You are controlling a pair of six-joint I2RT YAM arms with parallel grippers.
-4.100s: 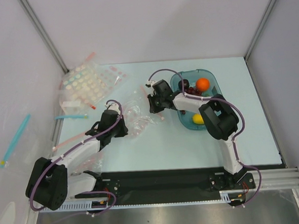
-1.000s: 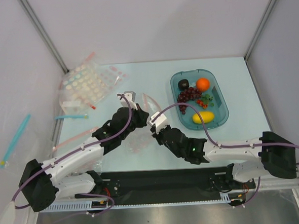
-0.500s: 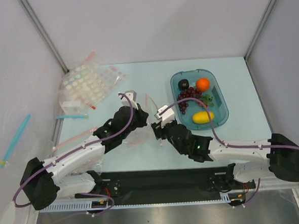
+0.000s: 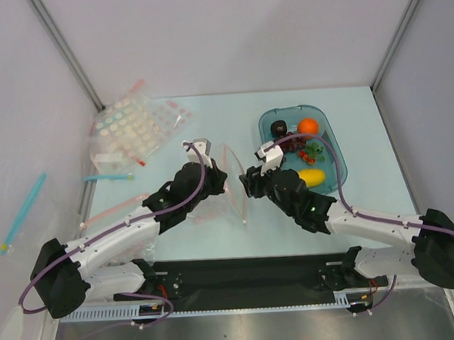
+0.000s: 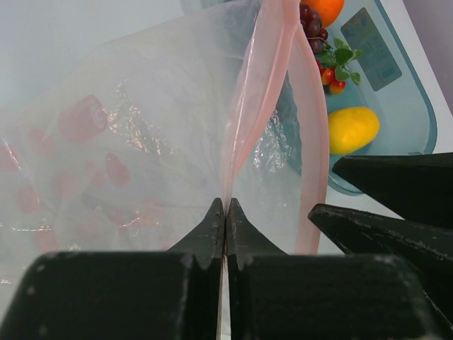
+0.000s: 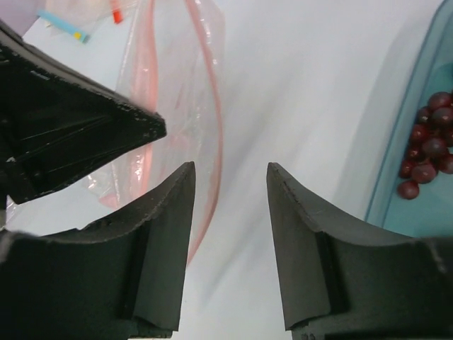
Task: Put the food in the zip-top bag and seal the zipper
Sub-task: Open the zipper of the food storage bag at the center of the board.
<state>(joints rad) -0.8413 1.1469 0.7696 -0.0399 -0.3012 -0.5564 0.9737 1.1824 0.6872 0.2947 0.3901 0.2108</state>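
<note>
- Grips the zipper (image 5: 248,106) of the zip-top bag (image 5: 141,142) with the left tool (image 5: 225,212), pinching one lip of the pale pink strip flat between closed fingertips.
- Holds that bag on the worktop (image 4: 231,235) just left of centre, mouth gaping toward the teal tray (image 5: 396,113), pink lips bowed apart.
- Shows clear, crinkly plastic that glints in spots, with faint reddish blotches coming through it.
- Hangs the right tool (image 6: 230,170) spread wide and gripping nothing, just beside the open mouth and near the left tool.
- Finds the food (image 4: 298,142) over in the tray: orange (image 4: 307,126), plum (image 4: 280,127), grapes (image 6: 428,145), red-and-green bunch (image 5: 334,64), lemon (image 5: 352,129).
- Has a band of bare worktop between bag mouth and tray rim, with the right arm (image 4: 369,223) reaching across the tray's near-left part in the top view.
- Spots the dotted bags (image 4: 132,129) heaped at the far-left corner, well apart from the gripped bag.
- Gets more bare worktop along the far edge, behind bag and tray.
</note>
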